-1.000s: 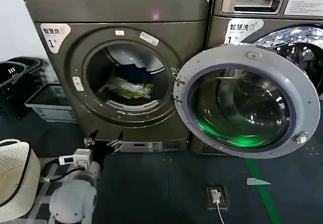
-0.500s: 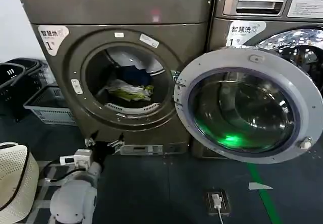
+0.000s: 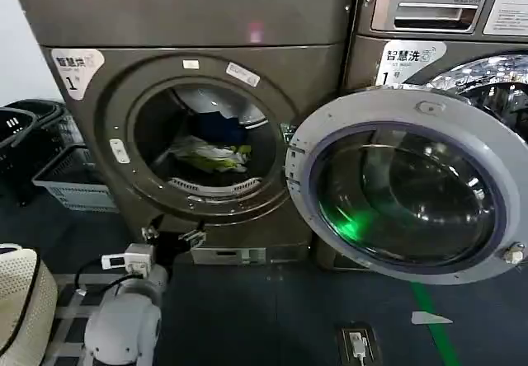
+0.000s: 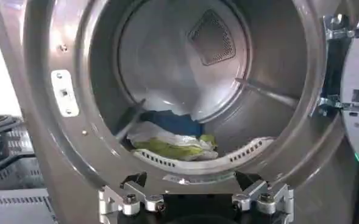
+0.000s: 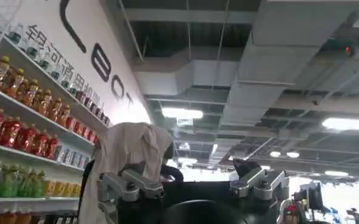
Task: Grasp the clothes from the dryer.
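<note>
The dryer (image 3: pixel 190 20) stands straight ahead, its porthole uncovered. The clothes (image 3: pixel 208 150) lie low in the silver drum: white and yellow-green pieces with a dark blue garment behind them (image 4: pixel 173 139). My left gripper (image 3: pixel 172 237) hangs in front of the dryer, just below the porthole rim and outside the drum. In the left wrist view it (image 4: pixel 193 193) is open, with nothing between its fingers and the clothes well beyond them. My right gripper (image 5: pixel 193 178) is parked pointing up at a ceiling, open and empty.
The round dryer door (image 3: pixel 404 189) is swung open to the right, across the neighbouring LG machine (image 3: pixel 445 20). Black baskets (image 3: pixel 21 131) and a grey crate (image 3: pixel 70 178) stand at left. A white woven basket (image 3: pixel 18 300) is near my left arm. A floor socket (image 3: pixel 357 341) lies ahead right.
The dryer looks larger and has shifted slightly left, as the view has drawn closer. My left gripper stays open just below the porthole. The clothes have not moved.
</note>
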Action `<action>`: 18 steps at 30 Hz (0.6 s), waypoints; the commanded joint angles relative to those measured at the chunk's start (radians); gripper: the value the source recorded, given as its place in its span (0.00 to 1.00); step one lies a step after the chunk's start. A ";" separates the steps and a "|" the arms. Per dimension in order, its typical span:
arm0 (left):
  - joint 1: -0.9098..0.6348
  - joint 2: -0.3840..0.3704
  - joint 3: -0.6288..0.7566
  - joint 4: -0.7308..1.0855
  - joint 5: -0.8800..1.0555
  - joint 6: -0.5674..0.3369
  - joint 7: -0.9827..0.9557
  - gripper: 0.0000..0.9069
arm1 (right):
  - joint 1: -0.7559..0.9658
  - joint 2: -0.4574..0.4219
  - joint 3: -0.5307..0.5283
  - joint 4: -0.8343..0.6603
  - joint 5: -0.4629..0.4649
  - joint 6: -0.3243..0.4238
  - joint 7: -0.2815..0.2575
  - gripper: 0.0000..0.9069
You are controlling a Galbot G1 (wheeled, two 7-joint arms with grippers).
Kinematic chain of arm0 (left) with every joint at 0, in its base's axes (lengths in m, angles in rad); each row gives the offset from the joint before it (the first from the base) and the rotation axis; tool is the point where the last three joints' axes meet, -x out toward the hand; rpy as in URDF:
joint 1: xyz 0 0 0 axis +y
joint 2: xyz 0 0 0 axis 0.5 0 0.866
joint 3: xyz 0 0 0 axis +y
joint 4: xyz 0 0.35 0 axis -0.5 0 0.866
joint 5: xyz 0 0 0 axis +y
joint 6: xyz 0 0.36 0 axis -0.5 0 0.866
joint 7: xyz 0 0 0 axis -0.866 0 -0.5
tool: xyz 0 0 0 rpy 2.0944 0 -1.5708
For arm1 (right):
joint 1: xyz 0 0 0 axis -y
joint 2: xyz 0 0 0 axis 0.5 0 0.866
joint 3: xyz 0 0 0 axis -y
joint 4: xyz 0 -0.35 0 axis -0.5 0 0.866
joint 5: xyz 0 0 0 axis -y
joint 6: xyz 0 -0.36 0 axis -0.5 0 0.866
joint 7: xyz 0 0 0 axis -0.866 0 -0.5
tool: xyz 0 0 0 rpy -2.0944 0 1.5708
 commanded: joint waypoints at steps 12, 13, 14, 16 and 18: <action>0.006 -0.005 0.018 -0.002 0.001 0.049 0.000 1.00 | 0.004 0.003 -0.005 0.004 0.000 -0.001 -0.003 1.00; 0.006 -0.005 0.018 -0.003 0.000 0.049 0.000 1.00 | 0.005 0.004 -0.005 0.005 -0.001 -0.001 -0.003 1.00; 0.008 -0.005 0.017 -0.003 0.000 0.049 -0.001 1.00 | 0.009 0.005 -0.005 0.005 -0.001 -0.001 -0.003 1.00; 0.009 -0.005 0.016 -0.002 0.000 0.049 0.000 1.00 | 0.008 0.008 -0.006 0.002 -0.002 0.001 -0.003 1.00; 0.009 -0.005 0.015 -0.002 0.000 0.049 -0.001 1.00 | 0.007 0.007 -0.004 -0.001 -0.002 0.001 -0.004 1.00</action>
